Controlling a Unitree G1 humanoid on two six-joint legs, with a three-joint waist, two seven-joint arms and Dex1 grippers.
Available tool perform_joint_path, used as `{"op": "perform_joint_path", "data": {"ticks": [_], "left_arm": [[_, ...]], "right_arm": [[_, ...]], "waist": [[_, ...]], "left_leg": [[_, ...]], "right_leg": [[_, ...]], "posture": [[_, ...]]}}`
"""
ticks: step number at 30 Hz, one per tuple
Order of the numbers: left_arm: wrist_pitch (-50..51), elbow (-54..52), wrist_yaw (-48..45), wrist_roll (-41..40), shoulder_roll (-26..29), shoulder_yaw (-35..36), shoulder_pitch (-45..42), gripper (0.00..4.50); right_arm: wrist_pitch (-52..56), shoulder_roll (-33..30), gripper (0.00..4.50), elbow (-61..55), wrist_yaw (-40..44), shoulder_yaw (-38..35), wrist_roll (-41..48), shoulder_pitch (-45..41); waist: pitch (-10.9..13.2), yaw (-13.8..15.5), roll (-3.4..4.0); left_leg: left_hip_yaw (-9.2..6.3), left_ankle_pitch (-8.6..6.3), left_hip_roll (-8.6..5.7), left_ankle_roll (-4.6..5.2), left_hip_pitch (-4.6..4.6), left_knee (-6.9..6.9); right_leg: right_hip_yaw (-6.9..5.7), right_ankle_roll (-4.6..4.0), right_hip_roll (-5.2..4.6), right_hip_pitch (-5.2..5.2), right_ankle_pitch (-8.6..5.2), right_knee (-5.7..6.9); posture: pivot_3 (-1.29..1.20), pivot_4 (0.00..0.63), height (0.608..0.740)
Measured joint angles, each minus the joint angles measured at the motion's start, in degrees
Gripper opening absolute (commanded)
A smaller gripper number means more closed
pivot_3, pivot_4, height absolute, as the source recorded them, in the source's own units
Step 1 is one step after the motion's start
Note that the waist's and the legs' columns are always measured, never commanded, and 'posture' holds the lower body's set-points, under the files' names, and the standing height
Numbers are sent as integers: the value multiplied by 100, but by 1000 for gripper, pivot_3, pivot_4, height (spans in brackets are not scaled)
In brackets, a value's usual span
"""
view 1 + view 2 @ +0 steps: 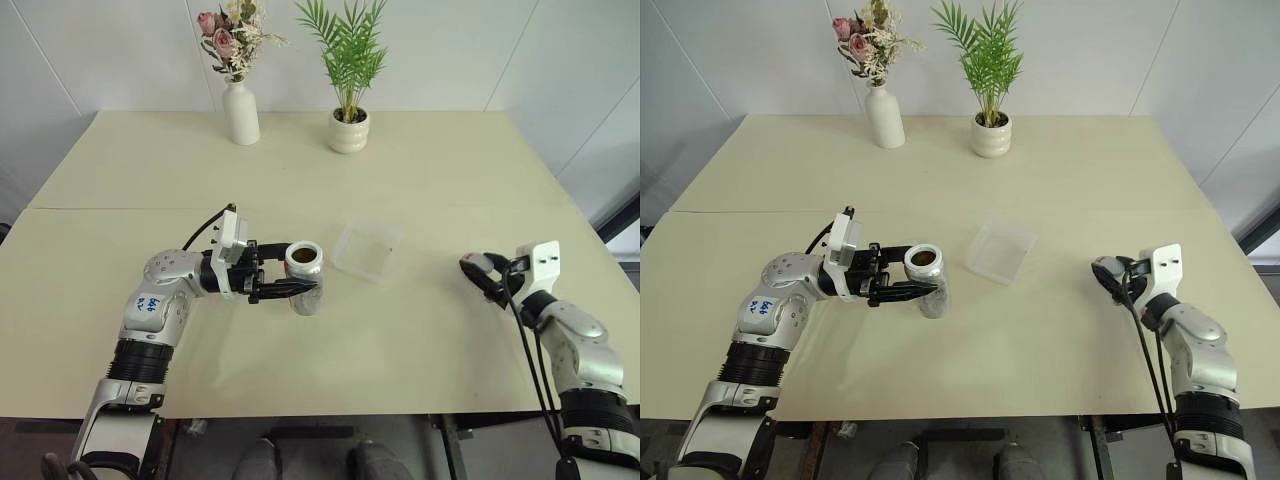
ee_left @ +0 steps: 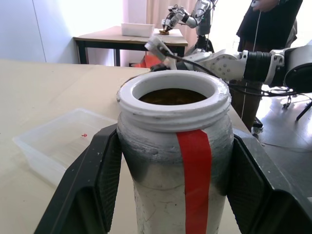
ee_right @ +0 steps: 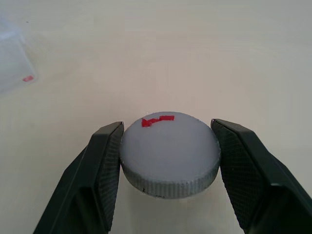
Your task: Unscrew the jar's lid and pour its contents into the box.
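My left gripper (image 1: 292, 285) is shut on the jar (image 1: 304, 274), a silver-grey cylinder with a red stripe (image 2: 196, 170), held upright just above the table left of centre. Its mouth is uncovered and brown contents (image 2: 170, 96) show inside. The box (image 1: 366, 250), shallow clear plastic, lies on the table just right of the jar and beyond it. At the right side my right gripper (image 1: 478, 272) is shut on the lid (image 3: 169, 152), a round grey cap with a small red mark, held low over the table well apart from the jar.
A white vase of flowers (image 1: 240, 110) and a white pot with a green plant (image 1: 348, 130) stand at the far edge of the table (image 1: 400, 350). In the left wrist view a person (image 2: 265, 19) and another table with a robot arm show beyond the table.
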Motion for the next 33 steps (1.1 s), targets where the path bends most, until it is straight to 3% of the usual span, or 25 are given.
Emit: {"op": "perform_joint_path", "data": {"ticks": [6,11,19,26,33], "left_arm": [[10,-1,41,0,0,0,-1,2585],[41,-5,93,0,6,2,-1,2585],[-101,360,222,254,271,29,-434,2585],[-704,1268,577,730,141,65,-1161,2585],[-993,1872,794,1113,-267,-96,-1349,2585]], "right_arm": [[114,2,4475,-131,189,61,50,71],[105,-138,4475,-453,349,52,85,95],[1044,-1238,4475,-2004,1550,94,858,-176],[1705,-1237,4475,-2594,1850,753,1139,-469],[1707,-961,4475,-2608,1753,1079,1061,-517]], "waist": [[0,9,0],[2,11,3],[2,17,3],[2,45,2],[2,53,2]], "left_leg": [[-1,0,0,0,0,4],[-1,-1,-1,1,0,8],[-7,-1,1,2,4,14],[-8,-5,-2,8,-8,32],[-8,-4,-2,7,-15,35]], "right_leg": [[-2,1,0,2,0,2],[0,2,0,2,1,5],[-3,2,5,8,2,8],[-3,10,2,10,6,0],[-4,11,1,6,6,-3]], "posture": [[0,150,740],[0,150,740],[0,150,740],[0,150,740],[0,150,740]]}}
